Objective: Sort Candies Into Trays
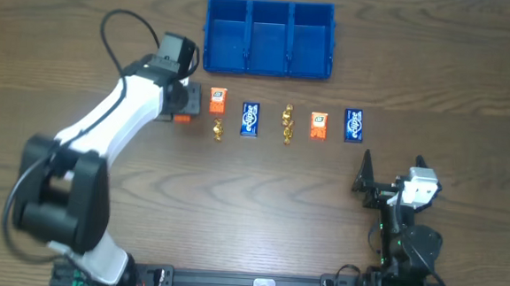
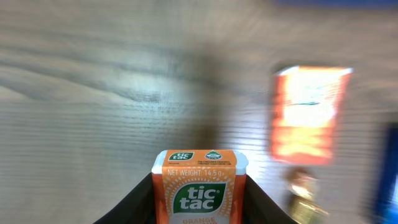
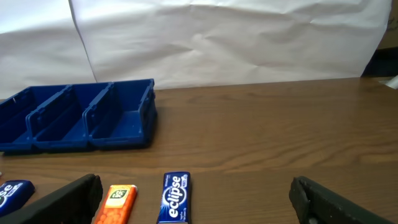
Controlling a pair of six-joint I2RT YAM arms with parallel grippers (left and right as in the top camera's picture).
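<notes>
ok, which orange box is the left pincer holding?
The leftmost orange box, clamped in the left pincer. The middle orange box and rightmost orange box lie free on the table.

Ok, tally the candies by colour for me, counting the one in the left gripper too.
Orange packs: 3, one of them held in the left gripper
Blue packs: 2
Gold-wrapped candies: 3, though two lie end to end and are too small to separate with certainty
Total: 8
</notes>
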